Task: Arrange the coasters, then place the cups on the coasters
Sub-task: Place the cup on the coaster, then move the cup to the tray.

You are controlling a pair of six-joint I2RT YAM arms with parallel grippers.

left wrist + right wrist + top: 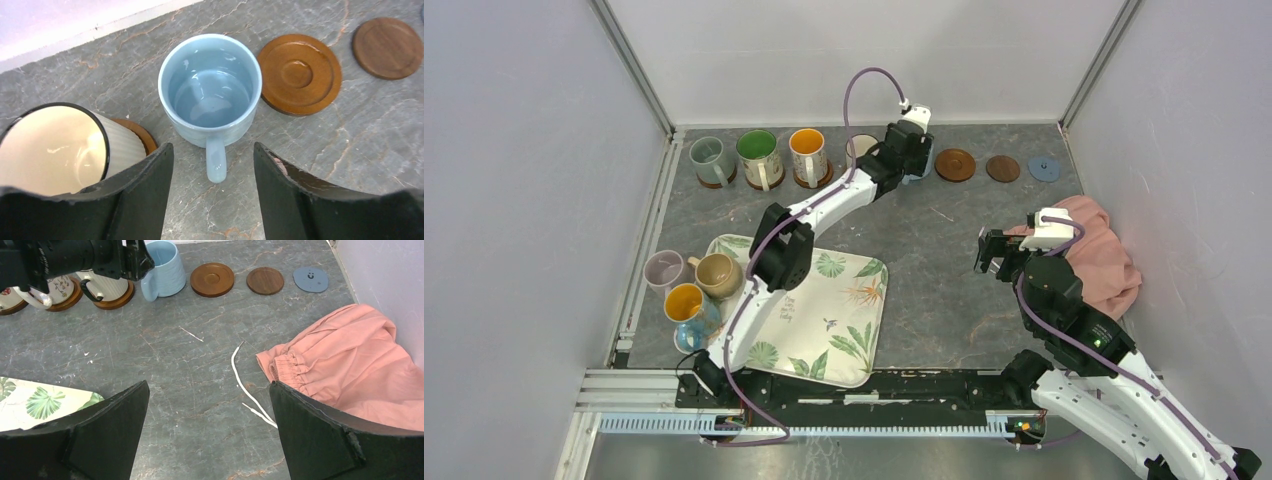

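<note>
My left gripper [905, 150] [212, 150] is at the back row, open. The handle of the light blue cup [210, 90] lies between its fingers and touches neither. No coaster shows under that cup. To its left the cream cup [55, 147] stands on a brown coaster [141, 135]. Right of it lie three bare coasters: brown [955, 164], dark brown [1002, 168] and grey-blue [1044, 168]. The grey-green [712, 160], floral [759, 157] and orange-inside [808, 155] cups stand on coasters. My right gripper [994, 255] [209, 387] hangs open over bare table.
A leaf-print tray [824, 320] lies front left. Beside it stand the pale pink [664, 270], tan [717, 275] and blue orange-inside [686, 305] cups. A pink cloth [1094, 255] with a white string [245, 385] lies at the right wall.
</note>
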